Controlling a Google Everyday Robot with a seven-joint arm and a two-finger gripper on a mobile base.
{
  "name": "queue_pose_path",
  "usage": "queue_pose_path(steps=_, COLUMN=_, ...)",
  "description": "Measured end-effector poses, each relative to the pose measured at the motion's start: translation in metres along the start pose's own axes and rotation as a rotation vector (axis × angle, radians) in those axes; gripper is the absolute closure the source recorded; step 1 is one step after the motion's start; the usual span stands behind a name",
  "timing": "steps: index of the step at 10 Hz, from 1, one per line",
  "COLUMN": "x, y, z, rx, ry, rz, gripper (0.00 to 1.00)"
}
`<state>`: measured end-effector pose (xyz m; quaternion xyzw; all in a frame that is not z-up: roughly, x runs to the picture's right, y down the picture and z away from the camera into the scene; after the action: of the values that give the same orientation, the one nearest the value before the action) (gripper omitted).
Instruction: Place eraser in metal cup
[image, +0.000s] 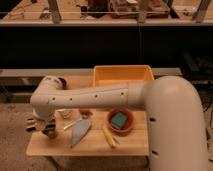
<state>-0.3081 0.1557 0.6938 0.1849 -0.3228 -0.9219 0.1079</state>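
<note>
Dimly lit, in warm yellowish tones. In the foreground, a small pale wooden table (127, 148), set on a speckled grey-brown floor (14, 136). Behind it, a long grey ledge (35, 73) running side to side under a broad dark panel (75, 47). Across the top, a pale rail (100, 22) with upright posts. At the table's left edge, low down, the gripper (47, 131).
</note>
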Motion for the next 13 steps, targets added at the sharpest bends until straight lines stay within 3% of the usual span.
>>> queue_pose_path(steps=4, x=-0.011, y=0.018, z=0.016, rx=-0.031, ry=-0.022, rz=0.04, gripper=1.0)
queue_pose_path(steps=8, x=-0.018, y=0.024, z=0.024, rx=-0.033, ry=-0.03, rz=0.068, gripper=0.99)
queue_pose_path(steps=11, x=-0.02, y=0.025, z=0.023, rx=-0.033, ry=-0.024, rz=0.079, gripper=0.77)
queue_pose_path(steps=13, x=-0.02, y=0.025, z=0.021, rx=-0.033, ry=-0.016, rz=0.083, gripper=0.54)
